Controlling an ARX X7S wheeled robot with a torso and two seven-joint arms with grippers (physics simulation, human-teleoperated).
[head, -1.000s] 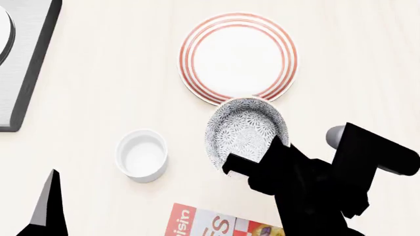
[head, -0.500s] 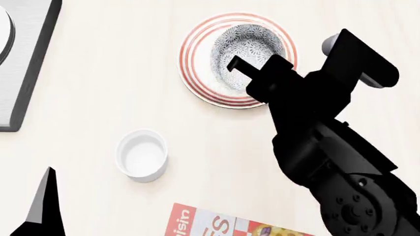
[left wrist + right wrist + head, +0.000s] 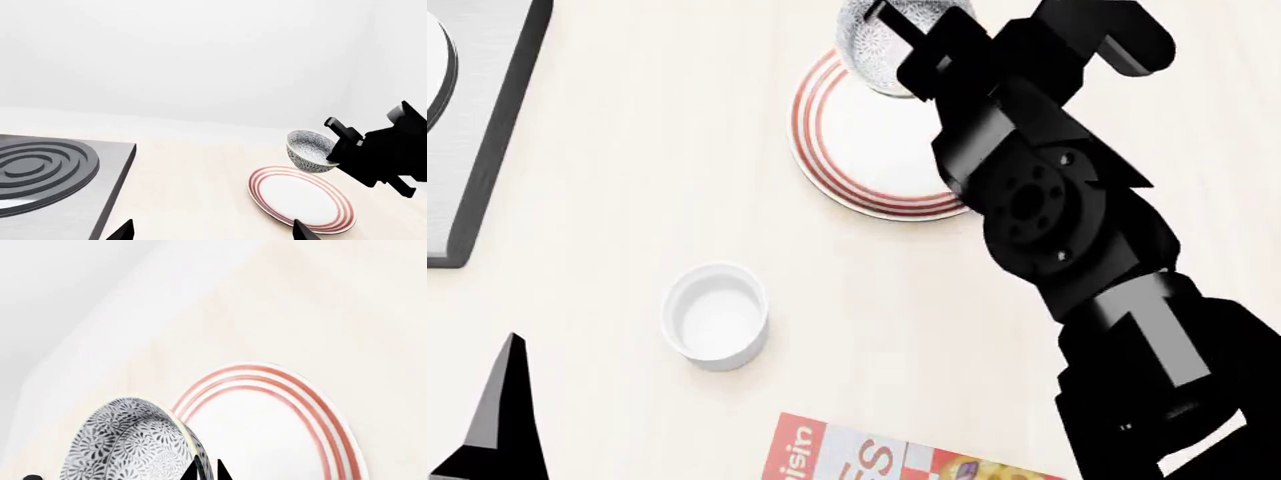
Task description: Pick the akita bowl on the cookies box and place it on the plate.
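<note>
Above plate (image 3: 300,200), akita bowl (image 3: 310,150) tilted, rim pinched by R gripper (image 3: 910,42); L gripper (image 3: 212,231) spread

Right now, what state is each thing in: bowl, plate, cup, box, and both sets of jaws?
akita bowl: lifted, tilted, clear of the plate, gripped by its rim.
plate: flat on the table, bare.
white cup: upright, empty.
cookies box: lying flat, nothing on its visible part.
right gripper: jaws shut on the bowl's rim.
left gripper: jaws open, holding nothing.
</note>
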